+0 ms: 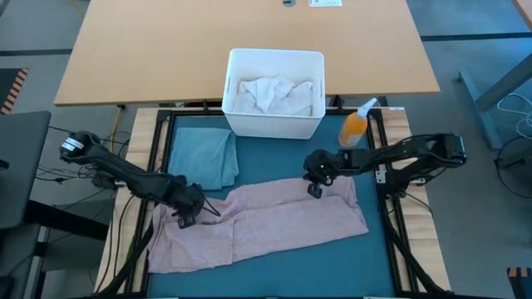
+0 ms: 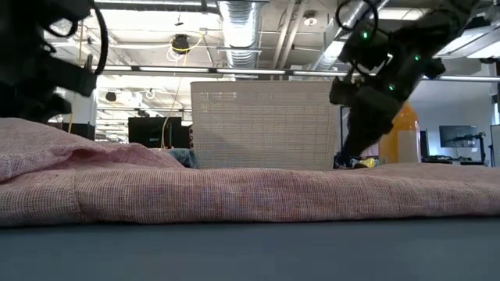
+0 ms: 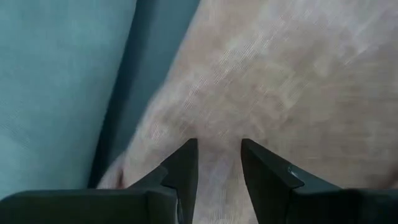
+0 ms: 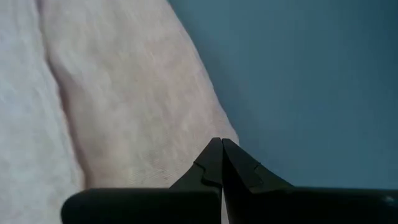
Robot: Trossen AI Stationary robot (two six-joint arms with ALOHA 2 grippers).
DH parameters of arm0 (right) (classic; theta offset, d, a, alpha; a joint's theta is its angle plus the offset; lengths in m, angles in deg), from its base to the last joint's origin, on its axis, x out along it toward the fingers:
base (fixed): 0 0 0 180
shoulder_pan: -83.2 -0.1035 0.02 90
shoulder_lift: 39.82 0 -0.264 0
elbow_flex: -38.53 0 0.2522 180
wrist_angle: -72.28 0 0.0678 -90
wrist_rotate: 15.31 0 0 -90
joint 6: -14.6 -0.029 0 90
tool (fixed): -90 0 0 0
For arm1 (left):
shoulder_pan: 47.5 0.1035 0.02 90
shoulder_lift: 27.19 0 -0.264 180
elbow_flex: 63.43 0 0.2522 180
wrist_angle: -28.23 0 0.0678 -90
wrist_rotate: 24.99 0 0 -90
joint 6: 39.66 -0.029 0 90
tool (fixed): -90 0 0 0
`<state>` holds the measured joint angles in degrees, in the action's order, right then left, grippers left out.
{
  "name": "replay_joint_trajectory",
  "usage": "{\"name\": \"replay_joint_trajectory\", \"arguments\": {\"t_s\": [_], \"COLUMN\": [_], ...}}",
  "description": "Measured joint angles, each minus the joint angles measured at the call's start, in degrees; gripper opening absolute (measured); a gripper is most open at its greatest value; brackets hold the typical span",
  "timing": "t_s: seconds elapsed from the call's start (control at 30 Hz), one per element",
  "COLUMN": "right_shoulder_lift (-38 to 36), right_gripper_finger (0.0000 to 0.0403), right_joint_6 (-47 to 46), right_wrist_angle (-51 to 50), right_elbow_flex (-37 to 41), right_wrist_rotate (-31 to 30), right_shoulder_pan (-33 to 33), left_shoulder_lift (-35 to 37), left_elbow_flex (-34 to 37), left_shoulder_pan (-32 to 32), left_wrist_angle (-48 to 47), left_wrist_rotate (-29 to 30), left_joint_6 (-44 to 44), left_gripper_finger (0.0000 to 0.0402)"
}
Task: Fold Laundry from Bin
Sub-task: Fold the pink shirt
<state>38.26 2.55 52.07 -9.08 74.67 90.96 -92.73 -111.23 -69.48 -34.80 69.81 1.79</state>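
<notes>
On the left of the mat (image 1: 274, 249), the left gripper (image 1: 187, 218) is seen low over the pink cloth (image 1: 266, 220), near its left end; its jaws are parted a little, a strip of fabric showing between the fingers (image 3: 183, 165), though whether a fold is actually pinched cannot be told. Just beyond it, a folded teal piece (image 1: 204, 156) is laid flat. Across the middle, the pink cloth is spread wide and rumpled, a soft ridge raised along it in the low view. Behind, white laundry (image 1: 274, 93) is left heaped in the bin (image 1: 274, 124). To the right, the right gripper (image 1: 315, 190) is held at the cloth's far edge, jaws fully closed and nothing caught between them. The cloth is judged light, limp and prone to sagging, so the corners or hems would be best taken. An orange bottle (image 1: 356, 127) is stood beside the bin.
</notes>
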Motion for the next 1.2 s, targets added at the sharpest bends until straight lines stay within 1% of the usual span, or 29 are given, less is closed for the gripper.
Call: {"name": "replay_joint_trajectory", "arguments": {"t_s": [0.1,0.23,0.3,0.4,0.5,0.63,0.7,0.77,0.9,0.97,1.03,1.2], "right_shoulder_lift": [1.6,4.8,5.9,6.5,4.2,-2.7,-6.3,-9.1,-13.9,-14.8,-15.1,-14.0], "right_gripper_finger": [0.0020,0.0020,0.0020,0.0020,0.0020,0.0021,0.0022,0.0023,0.0032,0.0040,0.0053,0.0098], "right_joint_6": [0.1,0.1,-0.4,-1.3,-1.1,-1.9,-4.8,-9.5,-20.1,-27.2,-32.6,-39.2], "right_wrist_angle": [0.5,-1.3,-2.6,-3.2,-1.9,-7.0,-14.6,-22.5,-32.4,-37.6,-40.5,-47.8], "right_elbow_flex": [1.0,1.5,1.3,1.3,1.3,-2.2,-3.7,-4.0,-4.3,-4.1,-4.1,-4.2], "right_wrist_rotate": [0.8,0.8,-0.4,-3.2,-3.4,-3.4,-3.2,-3.2,-2.6,-3.2,-3.5,-3.1], "right_shoulder_pan": [0.3,0.3,0.3,0.3,0.0,-0.5,-0.5,-0.5,-0.8,-0.9,-0.9,-0.9], "left_shoulder_lift": [-0.1,-0.2,0.0,0.0,0.0,-0.1,-0.1,-0.1,-0.1,-0.1,-0.1,-0.1], "left_elbow_flex": [2.3,6.2,7.6,8.3,8.1,7.5,7.4,7.4,7.4,7.4,7.4,7.4], "left_shoulder_pan": [0.5,0.5,0.5,0.5,0.5,0.4,0.4,0.4,0.4,0.4,0.4,0.4], "left_wrist_angle": [0.3,0.3,0.1,-1.4,-1.8,-2.0,-1.9,-1.5,-0.7,-0.5,-0.4,-0.3], "left_wrist_rotate": [-2.2,-6.9,-8.1,-8.1,-7.8,-7.4,-7.3,-7.1,-6.9,-6.4,-6.1,-6.1], "left_joint_6": [2.7,7.0,8.4,9.6,9.2,8.8,8.8,8.8,8.2,7.6,7.3,7.2], "left_gripper_finger": [0.0112,0.0112,0.0112,0.0112,0.0112,0.0112,0.0112,0.0112,0.0112,0.0112,0.0112,0.0112]}}
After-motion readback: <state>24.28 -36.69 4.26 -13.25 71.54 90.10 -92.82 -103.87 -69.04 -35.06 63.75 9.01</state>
